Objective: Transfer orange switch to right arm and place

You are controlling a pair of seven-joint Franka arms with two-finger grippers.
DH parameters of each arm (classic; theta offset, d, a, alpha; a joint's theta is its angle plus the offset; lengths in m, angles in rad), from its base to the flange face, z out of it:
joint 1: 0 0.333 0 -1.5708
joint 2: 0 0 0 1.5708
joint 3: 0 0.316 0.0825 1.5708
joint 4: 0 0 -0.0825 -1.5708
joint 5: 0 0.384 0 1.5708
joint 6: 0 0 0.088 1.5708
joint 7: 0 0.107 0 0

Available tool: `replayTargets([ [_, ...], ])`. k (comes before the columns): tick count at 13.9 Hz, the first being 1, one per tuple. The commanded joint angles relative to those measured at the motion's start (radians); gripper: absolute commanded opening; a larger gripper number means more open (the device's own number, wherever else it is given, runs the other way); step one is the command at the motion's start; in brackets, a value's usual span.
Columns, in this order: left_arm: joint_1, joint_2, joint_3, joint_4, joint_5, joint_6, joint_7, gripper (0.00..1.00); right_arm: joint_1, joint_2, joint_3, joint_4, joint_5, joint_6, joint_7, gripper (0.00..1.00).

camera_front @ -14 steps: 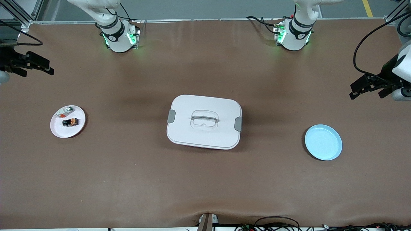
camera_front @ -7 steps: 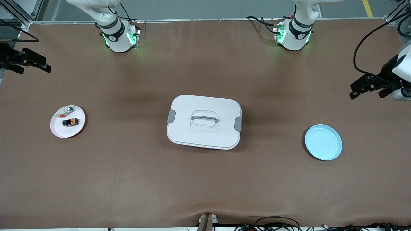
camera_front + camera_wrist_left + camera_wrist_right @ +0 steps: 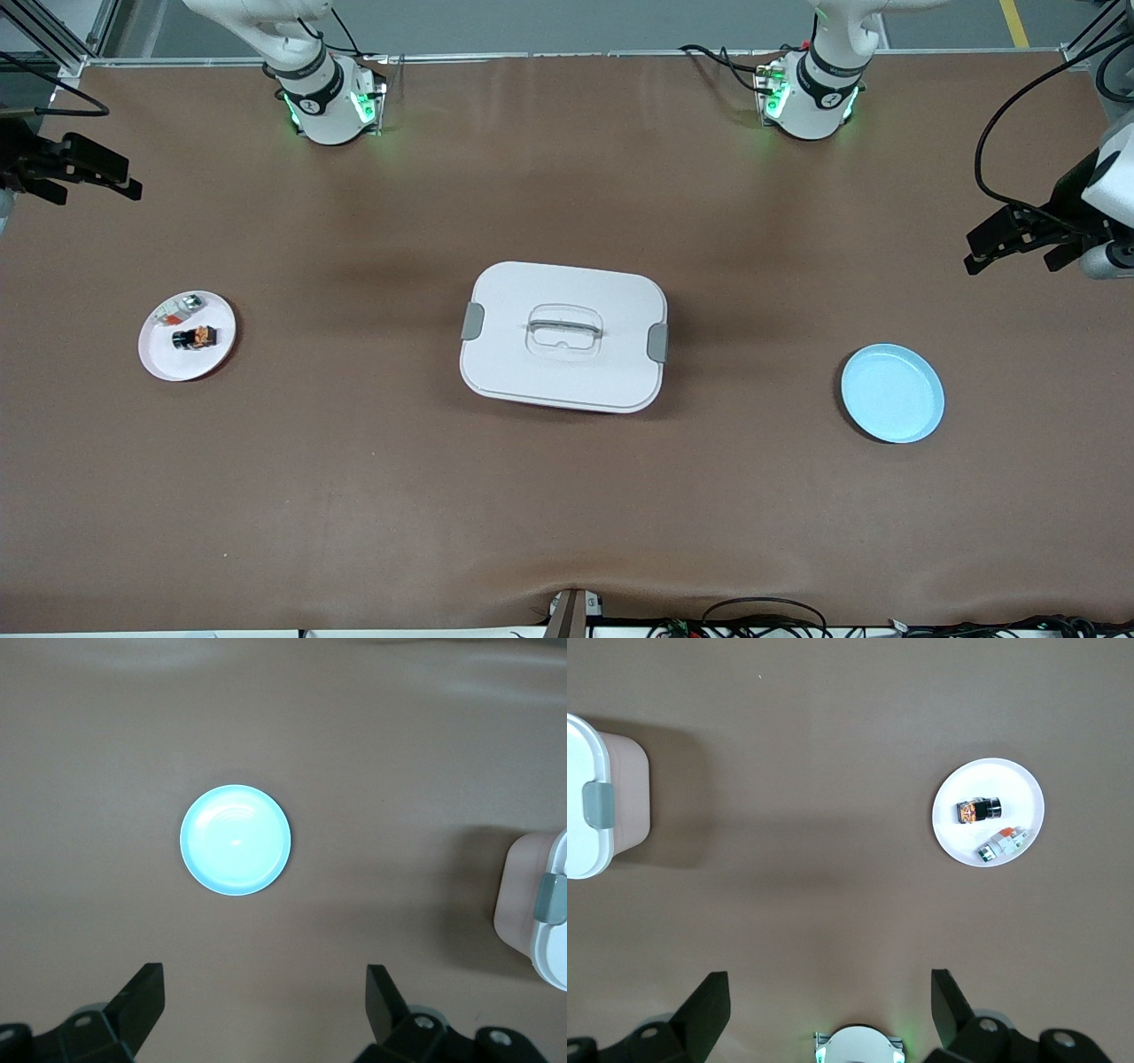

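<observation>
Clearly the switch (image 3: pixel 194 337) is nowhere near a claw: it lies on the white plate (image 3: pixel 217 357) at the right arm's end of the worktop, beside a silvery part (image 3: pixel 181 309), its long axis roughly along the worktop's length, orange face toward the box (image 3: pixel 563 336). The right claw (image 3: pixel 75 168) is held high over that end's edge, farther from the camera than the plate, fingers spread, nothing held; it is by far the nearer. The left claw (image 3: pixel 1014 237) is held over the left arm's end, near the blue plate (image 3: pixel 892 393), fingers spread, empty, waiting. The box stands between the plates. No step is judged done yet.
</observation>
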Motion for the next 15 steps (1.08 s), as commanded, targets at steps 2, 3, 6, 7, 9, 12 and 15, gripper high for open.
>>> replayTargets([
  [2,0.002,-0.004,-0.002,0.015,-0.009,-0.01,0.016,1.0,0.013,-0.014,-0.021,-0.001,0.006,-0.016,0.008,1.0],
  [3,0.0,-0.004,-0.002,0.015,-0.009,-0.01,0.016,1.0,0.014,-0.014,-0.029,-0.002,0.006,-0.016,0.008,1.0],
  [6,0.0,-0.004,-0.002,0.016,-0.009,-0.01,0.016,1.0,0.019,-0.022,-0.038,-0.004,0.003,-0.008,0.023,1.0],
  [7,0.002,-0.004,-0.002,0.016,-0.009,-0.01,0.016,1.0,0.022,-0.037,-0.033,-0.005,0.002,-0.002,0.067,1.0],
  [9,0.0,-0.004,-0.002,0.016,-0.009,-0.008,0.016,1.0,0.029,-0.042,-0.027,-0.005,0.001,0.004,0.101,1.0],
  [12,0.0,-0.004,-0.002,0.016,-0.009,-0.01,0.014,1.0,0.037,-0.069,-0.018,-0.008,-0.026,0.059,0.103,1.0],
  [15,0.0,-0.004,-0.002,0.015,-0.009,-0.008,0.014,1.0,0.049,-0.069,-0.018,-0.01,-0.036,0.082,0.102,1.0],
])
